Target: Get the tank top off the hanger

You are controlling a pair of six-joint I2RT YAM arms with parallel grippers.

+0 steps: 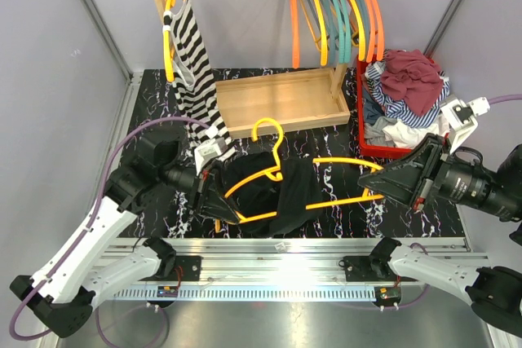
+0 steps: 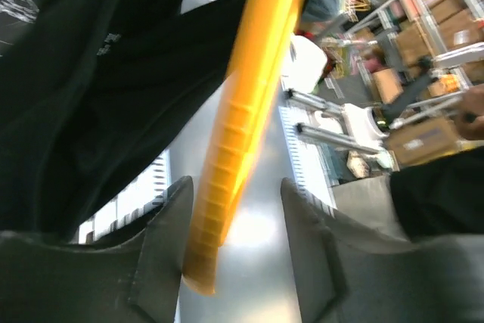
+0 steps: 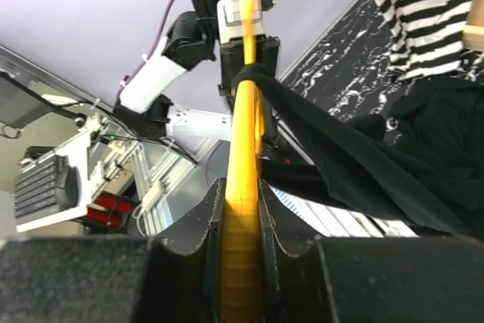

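L claw point(image 2: 234, 188) is part open round the left end of the hanger point(image 1: 342, 202). The bar runs btwn its fingers point(image 2: 170, 225), one just beside the bar and the other w/ a clear gap, so no clamp. R claw point(image 3: 242, 185) is closed tight on the hanger's right end, both pads pressed to the orange bar.

Hanger spans btwn the two claws over the near half of the table point(image 1: 326, 140), hook pointing toward the rack point(image 1: 277, 99). It is lifted off the table.

Top point(image 1: 281, 193), black, is not yet off. It's bunched on the hanger's left and middle, w/ a strap looped over the bar near L claw. Right part of the bar is bare.

At back, a striped top point(image 1: 192, 55) hangs at the rack's left on a yellow hanger, w/ spare hangers point(image 1: 334, 6) at the right. Red bin point(image 1: 360, 112) of clothes point(image 1: 412, 79) sits at the table's far right, near R claw.
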